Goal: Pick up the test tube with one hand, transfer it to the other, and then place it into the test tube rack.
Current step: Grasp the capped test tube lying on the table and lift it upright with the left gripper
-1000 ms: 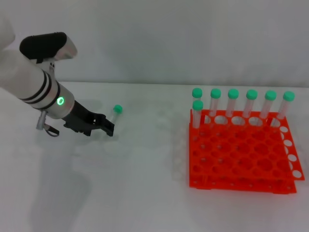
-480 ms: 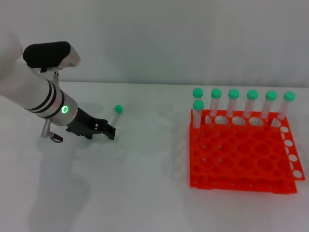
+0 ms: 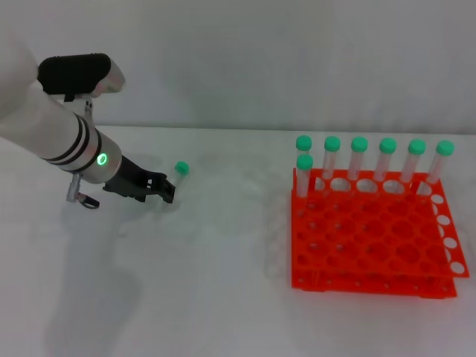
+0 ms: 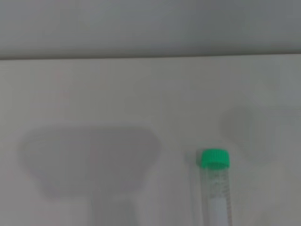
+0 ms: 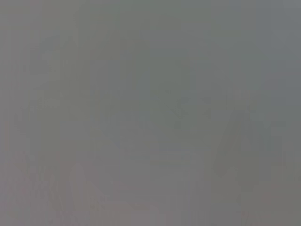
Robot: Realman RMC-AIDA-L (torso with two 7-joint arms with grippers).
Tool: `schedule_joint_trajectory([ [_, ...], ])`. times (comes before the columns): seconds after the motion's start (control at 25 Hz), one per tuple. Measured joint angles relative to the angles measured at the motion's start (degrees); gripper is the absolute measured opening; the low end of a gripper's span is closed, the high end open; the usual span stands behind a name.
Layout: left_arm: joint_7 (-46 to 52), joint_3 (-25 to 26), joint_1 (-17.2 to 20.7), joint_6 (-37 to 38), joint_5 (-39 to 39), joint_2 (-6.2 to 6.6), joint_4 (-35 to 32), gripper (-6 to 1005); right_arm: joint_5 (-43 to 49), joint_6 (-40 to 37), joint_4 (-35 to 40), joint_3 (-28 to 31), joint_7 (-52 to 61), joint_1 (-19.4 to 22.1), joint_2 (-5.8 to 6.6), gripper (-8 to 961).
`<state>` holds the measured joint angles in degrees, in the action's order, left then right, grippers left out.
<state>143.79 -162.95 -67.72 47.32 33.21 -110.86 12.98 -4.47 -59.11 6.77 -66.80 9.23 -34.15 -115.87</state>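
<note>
The test tube [image 3: 178, 175] lies on the white table with its green cap pointing away from me. It also shows in the left wrist view [image 4: 215, 183], lying flat and free. My left gripper [image 3: 166, 190], black, on the silver-white arm with the green light, is low over the table right at the tube's lower end. Its fingers look open, and nothing is held. The orange-red rack [image 3: 372, 238] stands on the right. My right gripper is out of view, and the right wrist view shows only grey.
Several other green-capped tubes [image 3: 359, 160] stand upright in the rack's back row, and one more [image 3: 304, 175] stands in the far left corner hole. A grey wall rises behind the table's far edge.
My left arm has shifted a little toward the far side, and the gripper has edged closer to the tube's lower end. The tube has not moved.
</note>
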Motion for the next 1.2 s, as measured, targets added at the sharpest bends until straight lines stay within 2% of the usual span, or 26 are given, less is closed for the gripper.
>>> schedule_joint_trajectory([
  [0.28,0.0,0.0,-0.02,-0.77,0.0,-0.47,0.02,541,-0.01,0.12,0.0,0.0,0.0,-0.12,0.11,767],
  [0.48,-0.04,0.0,0.18,-1.66,0.01,-1.04,0.03,545,-0.03,0.14,0.0,0.0,0.0,-0.13,0.13,767],
  [0.96,-0.96,0.0,0.39,-2.41,0.01,-1.29,-0.06,488,-0.19,0.14,0.0,0.0,0.0,-0.13,0.08,767],
  [1.16,-1.47,0.0,0.31,-2.52,0.01,-1.29,-0.07,359,-0.31,0.14,0.0,0.0,0.0,-0.13,0.04,767],
  [1.2,-1.52,0.0,0.3,-2.52,0.01,-1.29,-0.07,359,-0.33,0.13,0.0,0.0,0.0,-0.11,0.04,767],
])
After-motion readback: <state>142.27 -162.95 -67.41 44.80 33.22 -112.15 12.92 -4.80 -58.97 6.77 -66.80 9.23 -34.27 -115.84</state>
